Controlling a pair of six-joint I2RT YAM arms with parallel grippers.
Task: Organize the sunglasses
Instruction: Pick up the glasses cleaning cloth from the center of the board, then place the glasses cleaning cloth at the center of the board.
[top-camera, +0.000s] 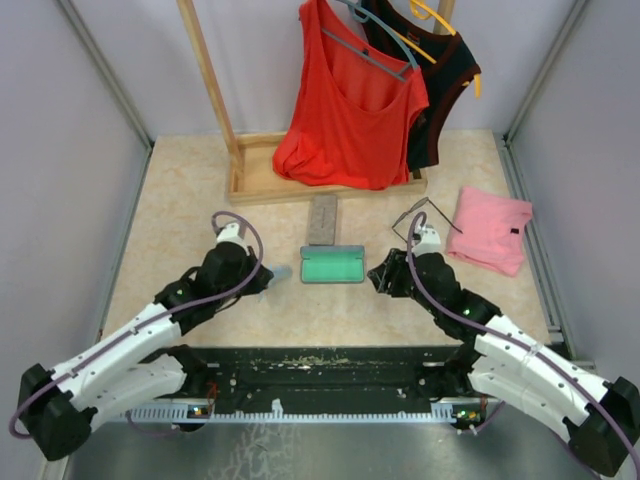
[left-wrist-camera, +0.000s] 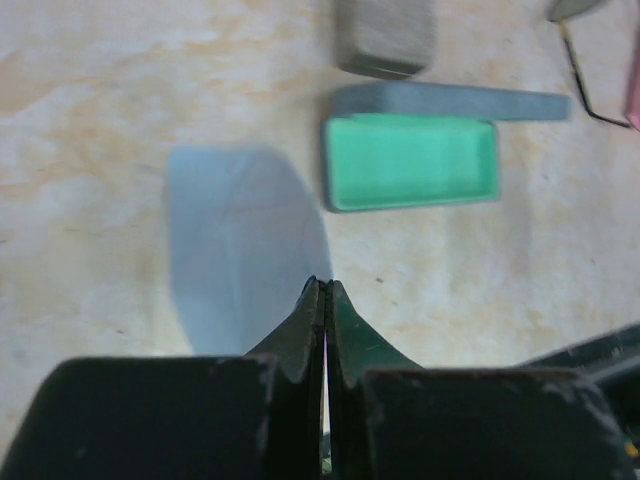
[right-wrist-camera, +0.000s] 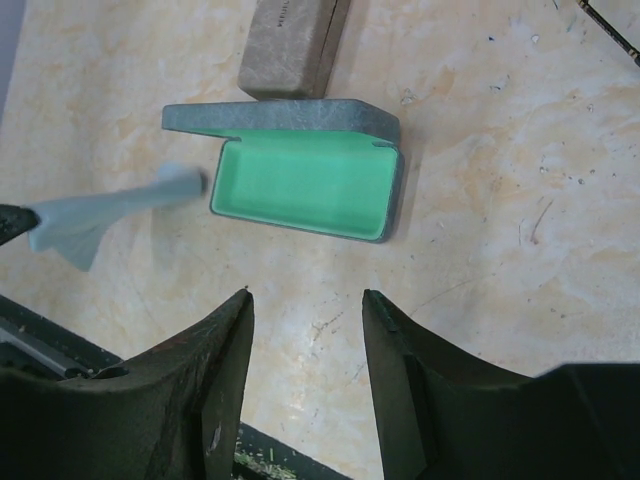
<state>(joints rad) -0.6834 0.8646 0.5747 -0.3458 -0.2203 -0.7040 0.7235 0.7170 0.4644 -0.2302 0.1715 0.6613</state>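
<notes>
Right fingers (right-wrist-camera: 225, 350) stand open and empty; the open green-lined case lies just beyond them (left fingers (left-wrist-camera: 305, 335), farther off, pinch the blue cloth (left-wrist-camera: 240, 240)).

An open case (top-camera: 333, 266) with a green lining lies mid-table between the two arms, with a closed brownish case (top-camera: 322, 219) just behind it. The left gripper (top-camera: 268, 276) points at the open case's left end, a scrap of light blue cloth (top-camera: 281, 271) at its tip. The right gripper (top-camera: 380, 279) sits by the case's right end. Sunglasses (top-camera: 411, 224) lie beyond the right wrist, near a folded pink garment (top-camera: 490, 228).
</notes>
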